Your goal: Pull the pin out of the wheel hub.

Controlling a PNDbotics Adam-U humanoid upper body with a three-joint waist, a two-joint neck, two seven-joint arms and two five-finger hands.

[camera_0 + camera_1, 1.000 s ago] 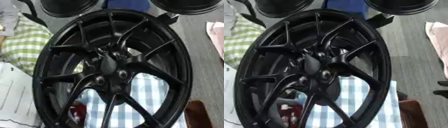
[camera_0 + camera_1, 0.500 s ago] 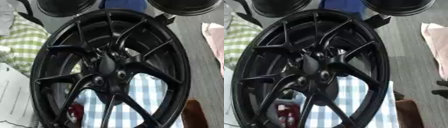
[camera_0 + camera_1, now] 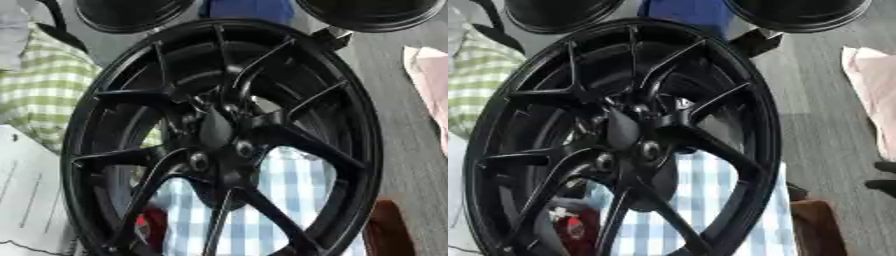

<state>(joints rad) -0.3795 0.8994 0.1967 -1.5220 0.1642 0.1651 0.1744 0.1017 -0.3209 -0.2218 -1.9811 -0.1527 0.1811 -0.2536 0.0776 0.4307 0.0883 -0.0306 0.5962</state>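
One black wheel hub (image 3: 219, 140) stands upright filling both views, rigid and likely heavy; only one hand's fingertips show, at the right edge, so the hands' state is unknown, and any pin among its centre bolt holes (image 3: 241, 148) can't be distinguished.

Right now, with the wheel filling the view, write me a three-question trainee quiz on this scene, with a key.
1. True or false: one of the robot's hands is gripping the wheel hub.
2. Multiple choice: what shows through the lower spokes of the black wheel? A) a blue and white checked cloth B) a red toolbox C) bare wood.
3. Fill in: the green and white checked cloth lies to the wheel's ____ side.

Key:
1. False; no hand shows on the wheel in either view.
2. A; the blue and white checked cloth lies behind the spokes.
3. Left.
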